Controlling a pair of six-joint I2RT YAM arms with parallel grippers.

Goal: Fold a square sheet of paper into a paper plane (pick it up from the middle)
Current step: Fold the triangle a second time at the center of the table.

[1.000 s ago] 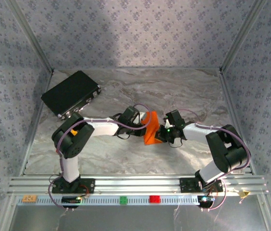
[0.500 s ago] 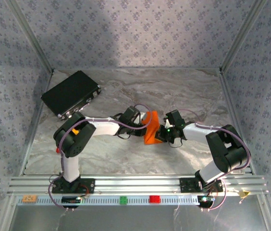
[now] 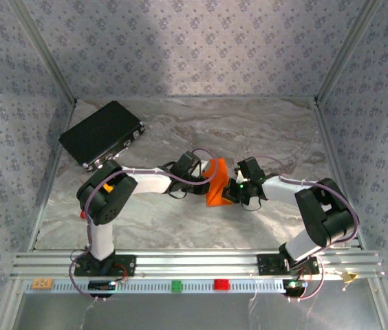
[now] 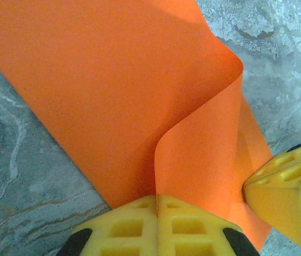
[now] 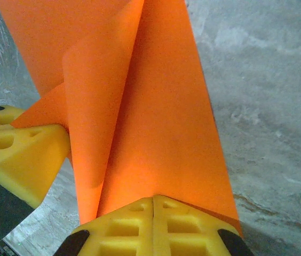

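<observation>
The square sheet of paper (image 3: pixel 215 184), bright orange, stands bent and partly folded between the two arms at the middle of the table. My left gripper (image 4: pixel 157 198) is shut on one edge of the sheet (image 4: pixel 118 90), which curls upward from its yellow fingertips. My right gripper (image 5: pixel 154 199) is shut on the opposite side of the sheet (image 5: pixel 161 117), where two layers meet in a fold. In the top view the left gripper (image 3: pixel 203 179) and right gripper (image 3: pixel 232 190) face each other with the paper between. No finished paper plane shape shows.
A black rectangular case (image 3: pixel 102 134) lies at the back left of the marble table (image 3: pixel 263 130). Small red (image 3: pixel 221 284), green (image 3: pixel 177 285) and tan (image 3: pixel 41 282) blocks sit on the front rail. Patterned walls enclose the sides and back.
</observation>
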